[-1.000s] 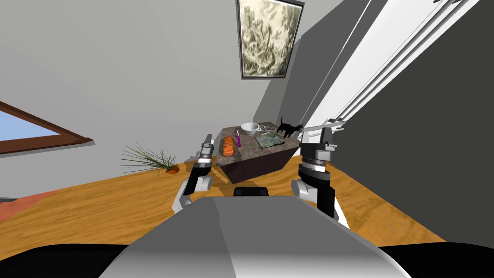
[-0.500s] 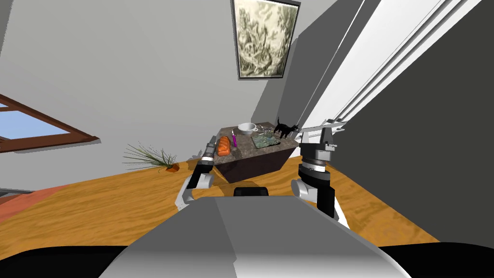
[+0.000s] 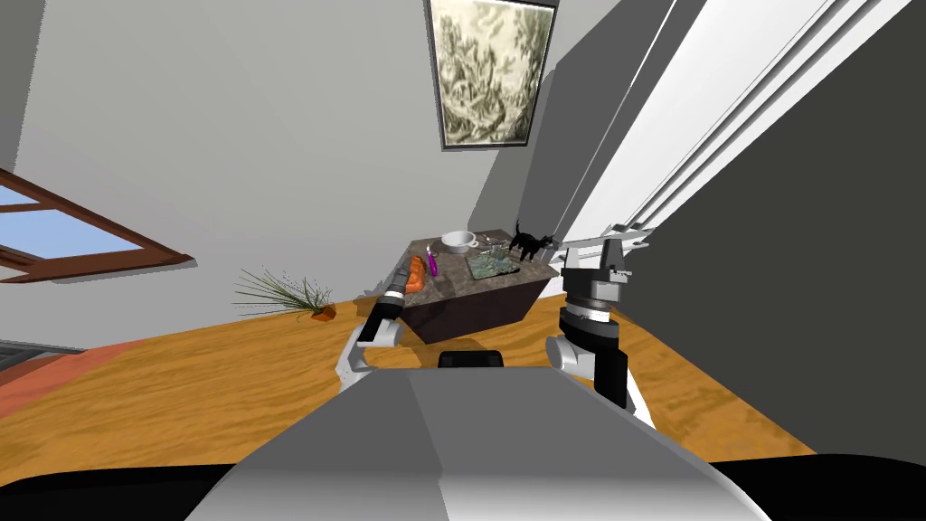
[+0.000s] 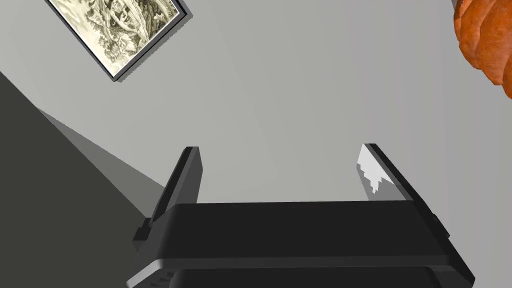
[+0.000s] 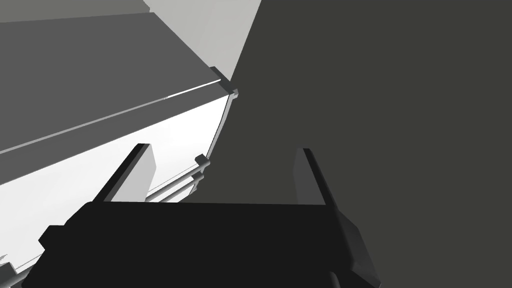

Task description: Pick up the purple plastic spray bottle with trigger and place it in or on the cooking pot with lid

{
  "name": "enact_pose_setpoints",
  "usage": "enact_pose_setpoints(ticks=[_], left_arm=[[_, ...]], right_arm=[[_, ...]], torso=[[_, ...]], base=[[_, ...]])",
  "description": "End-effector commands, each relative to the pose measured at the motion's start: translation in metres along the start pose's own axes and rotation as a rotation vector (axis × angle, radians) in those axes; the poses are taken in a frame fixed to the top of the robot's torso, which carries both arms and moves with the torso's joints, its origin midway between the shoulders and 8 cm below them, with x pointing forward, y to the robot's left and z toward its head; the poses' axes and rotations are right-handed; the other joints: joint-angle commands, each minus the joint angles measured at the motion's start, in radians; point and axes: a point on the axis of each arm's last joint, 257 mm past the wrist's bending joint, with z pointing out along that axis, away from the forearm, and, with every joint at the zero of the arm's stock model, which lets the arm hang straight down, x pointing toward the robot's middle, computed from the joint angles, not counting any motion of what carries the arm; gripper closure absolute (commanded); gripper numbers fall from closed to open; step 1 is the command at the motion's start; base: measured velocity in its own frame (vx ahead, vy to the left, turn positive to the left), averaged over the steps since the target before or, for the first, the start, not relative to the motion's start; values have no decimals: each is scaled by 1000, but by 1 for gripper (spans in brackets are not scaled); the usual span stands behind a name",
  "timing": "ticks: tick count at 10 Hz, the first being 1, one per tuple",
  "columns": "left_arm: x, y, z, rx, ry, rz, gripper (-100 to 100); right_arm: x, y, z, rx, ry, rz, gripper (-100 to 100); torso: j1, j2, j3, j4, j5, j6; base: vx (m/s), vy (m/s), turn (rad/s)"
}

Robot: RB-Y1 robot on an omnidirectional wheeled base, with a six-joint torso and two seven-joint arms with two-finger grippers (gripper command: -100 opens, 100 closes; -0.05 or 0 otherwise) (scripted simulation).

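The purple spray bottle (image 3: 433, 265) stands upright on a low dark table (image 3: 470, 303), between an orange loaf (image 3: 415, 274) and a green slab (image 3: 493, 264). Behind the bottle sits the white cooking pot (image 3: 458, 241); no lid can be made out on it. My left arm (image 3: 387, 307) reaches toward the table's left corner. The left gripper (image 4: 282, 165) is open and holds nothing, with the loaf (image 4: 487, 40) close beside one finger. To the right of the table my right gripper (image 5: 220, 172) is raised, open and holding nothing.
A black cat figure (image 3: 529, 242) stands on the table's right corner. A potted grass plant (image 3: 288, 297) sits on the wooden floor left of the table. A white cabinet (image 3: 633, 163) and a dark wall stand to the right.
My whole view has swung, and the table has slid slightly left in it. My left arm has stretched forward, closer to the loaf. The right arm has held still.
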Motion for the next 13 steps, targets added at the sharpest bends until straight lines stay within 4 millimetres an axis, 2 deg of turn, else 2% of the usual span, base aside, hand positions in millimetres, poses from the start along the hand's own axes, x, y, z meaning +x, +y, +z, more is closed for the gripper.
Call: enact_pose_setpoints(ticks=[1, 3, 4, 7, 8, 13], left_arm=[[10, 12, 6, -40, 27, 40, -100], [23, 30, 14, -90, 70, 108, -100], [25, 33, 14, -100, 75, 115, -100], [44, 61, 23, -177, 149, 235, -100], [44, 61, 23, -176, 149, 245, -100], [61, 102, 34, -259, 261, 490, -100]], right_arm=[[0, 0, 0, 0, 0, 0, 0], [0, 0, 0, 0, 0, 0, 0], [0, 0, 0, 0, 0, 0, 0], [0, 0, 0, 0, 0, 0, 0], [0, 0, 0, 0, 0, 0, 0], [0, 0, 0, 0, 0, 0, 0]], torso=[[0, 0, 0, 0, 0, 0], [-4, -1, -1, 0, -1, 0], [-6, -3, -1, 0, -1, 0], [0, -3, -1, -1, 0, 0], [-2, -3, -2, -1, 0, 0], [2, -5, -3, -1, 0, 0]], base=[[19, -91, 46], [40, -171, 89], [34, -108, 21], [42, -101, 67], [34, -100, 29], [61, -61, 65]])
